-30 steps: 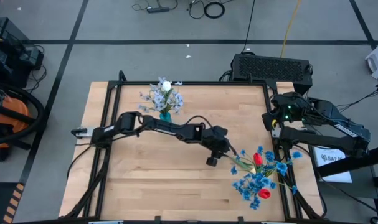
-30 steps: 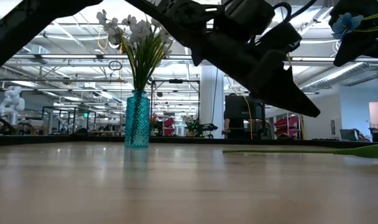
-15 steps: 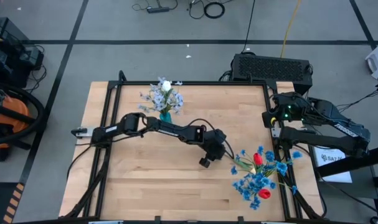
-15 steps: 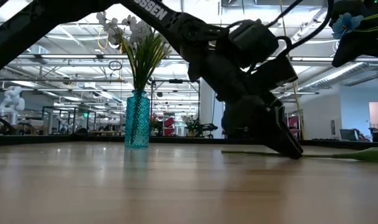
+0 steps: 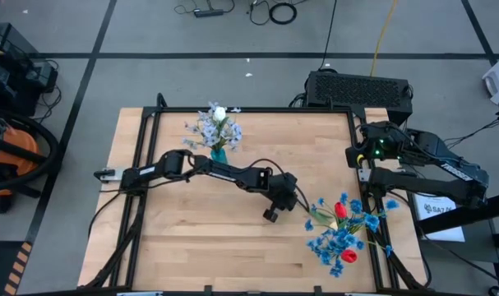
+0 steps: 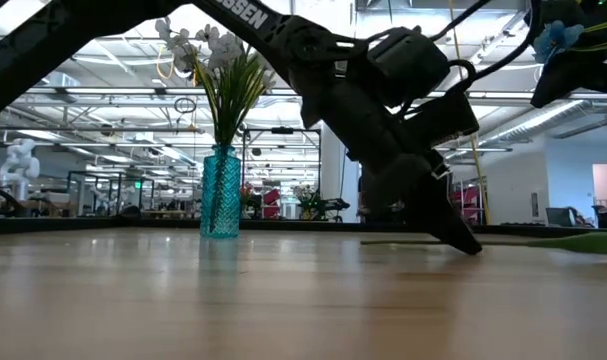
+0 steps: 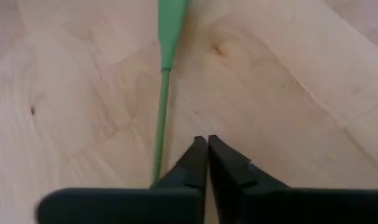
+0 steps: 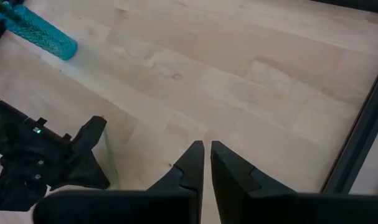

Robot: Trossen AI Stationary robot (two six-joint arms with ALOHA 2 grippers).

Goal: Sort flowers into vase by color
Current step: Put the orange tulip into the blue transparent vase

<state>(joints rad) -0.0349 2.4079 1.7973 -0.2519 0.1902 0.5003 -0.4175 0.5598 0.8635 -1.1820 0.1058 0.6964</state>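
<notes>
A teal glass vase (image 5: 219, 151) (image 6: 221, 192) (image 8: 39, 32) stands at the far middle of the table and holds pale blue-white sprays and a white bud (image 5: 219, 113). A heap of red tulips and bright blue sprays (image 5: 341, 232) lies at the near right. One thin green stem (image 7: 164, 87) (image 6: 543, 240) reaches from the heap toward the table's middle. My left gripper (image 5: 270, 215) (image 7: 207, 140) (image 6: 470, 246) is shut, tips down at the table, right beside that stem's free end. My right gripper (image 8: 207, 147) (image 5: 360, 158) waits shut at the far right. My left gripper comes slanting down from the table's left, its shut fingers lying along the green stem's free end (image 7: 156, 168). The stem lies flat on the table by the outer side of one finger (image 7: 187, 163). I cannot tell whether that finger touches it.
A black metal frame (image 5: 142, 131) borders the table. The left arm (image 5: 224, 171) stretches across the middle of the table, in front of the vase. Bare wood (image 5: 191, 238) lies at the near left.
My left gripper has come down to the table top and drawn slightly toward the table's left, away from the flower heap, ending with its tips at the stem's free end. The flowers and the vase have kept still.
</notes>
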